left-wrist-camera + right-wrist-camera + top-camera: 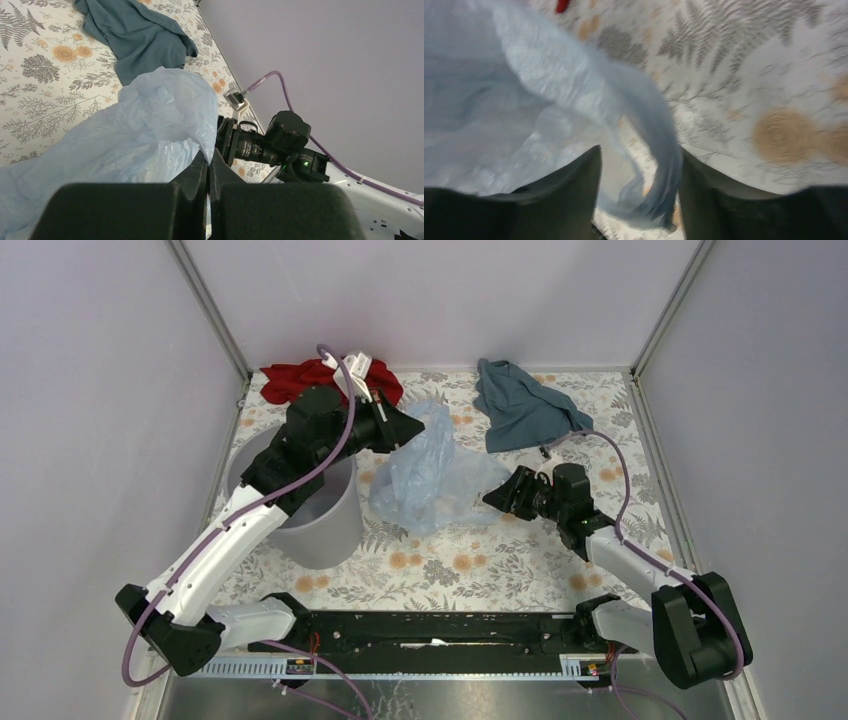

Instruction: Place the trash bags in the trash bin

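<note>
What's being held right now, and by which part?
The left gripper pinches the trash bag at its lifted end. The right gripper is open, jaws straddling a lower fold, not clamped.

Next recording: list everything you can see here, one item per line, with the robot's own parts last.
trash bag: one, see-through pale blue, mid-table, top edge lifted
trash bin: one, light grey, left side of table, under the left arm
red cloth: one, red, back left corner
teal cloth: one, teal-blue, back right
table: one, white with a flower and fern print
left arm: one, white and black, reaching over the bin
right arm: one, white and black, low on the right
left hand: one, black, shut on the bag's top
right hand: one, black, open around a fold of the bag
</note>
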Controlling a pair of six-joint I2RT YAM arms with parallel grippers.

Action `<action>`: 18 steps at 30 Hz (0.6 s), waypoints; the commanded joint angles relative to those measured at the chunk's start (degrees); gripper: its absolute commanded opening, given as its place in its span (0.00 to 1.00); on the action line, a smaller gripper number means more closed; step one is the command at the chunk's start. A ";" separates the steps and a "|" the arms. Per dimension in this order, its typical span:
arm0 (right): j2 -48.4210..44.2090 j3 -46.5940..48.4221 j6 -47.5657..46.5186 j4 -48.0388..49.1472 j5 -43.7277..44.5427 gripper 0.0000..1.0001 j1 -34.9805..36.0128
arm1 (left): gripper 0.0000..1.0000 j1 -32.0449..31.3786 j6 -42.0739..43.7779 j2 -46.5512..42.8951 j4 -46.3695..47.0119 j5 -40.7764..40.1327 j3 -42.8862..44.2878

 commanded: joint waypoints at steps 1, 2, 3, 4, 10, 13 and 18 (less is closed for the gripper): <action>-0.86 -6.84 10.51 17.52 -15.29 0.44 -0.29 | 0.00 0.32 0.19 -2.01 3.48 0.59 -1.65; -2.09 -8.40 11.22 18.09 -15.24 0.26 -0.29 | 0.00 0.32 1.12 -1.94 3.46 0.38 -2.31; -3.85 -8.69 10.49 14.86 -13.67 0.10 -0.35 | 0.00 0.35 2.92 -1.65 3.37 -0.02 -3.32; -5.83 -7.91 9.41 9.46 -10.70 0.00 -0.74 | 0.00 0.33 5.55 -1.03 2.51 -2.05 -4.03; -11.20 5.14 2.40 -16.19 13.01 0.00 -3.71 | 0.00 0.33 13.75 10.80 -8.20 -19.16 4.42; -0.90 24.43 -4.63 -24.64 10.86 0.00 -8.21 | 0.00 0.48 17.25 18.84 -8.75 -17.66 17.85; 3.22 67.68 -17.81 -37.40 3.52 0.00 -7.98 | 0.00 0.24 24.15 24.88 -12.01 -12.35 51.39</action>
